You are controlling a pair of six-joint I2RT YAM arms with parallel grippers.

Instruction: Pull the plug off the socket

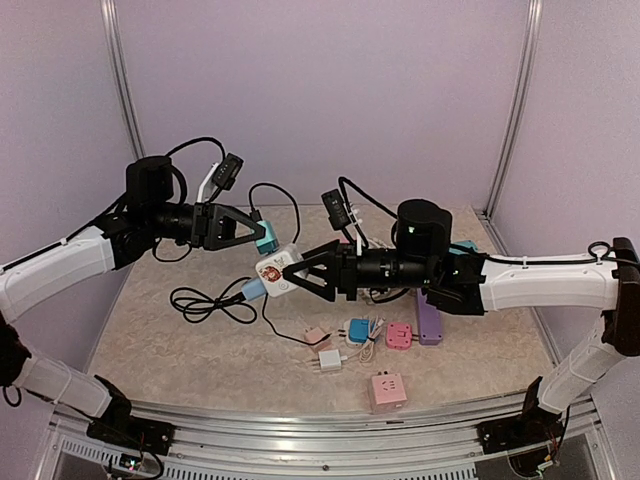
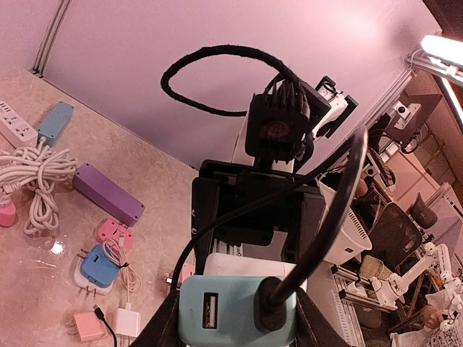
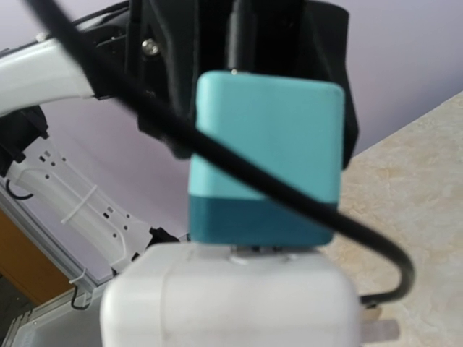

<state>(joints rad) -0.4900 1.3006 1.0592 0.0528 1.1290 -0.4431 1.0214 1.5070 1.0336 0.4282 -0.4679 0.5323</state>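
Top external view: teal plug (image 1: 266, 238) sits on white socket (image 1: 277, 272), both in the air above the surface (image 1: 180, 350).
Left jaws: clamped on the teal plug.
Right jaws: clamped on the white socket.
Right wrist view: thin gap at the joint.

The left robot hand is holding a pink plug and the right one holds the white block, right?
No. The plug in the left gripper is teal, not pink; the left wrist view shows it. The right gripper does hold the white block.
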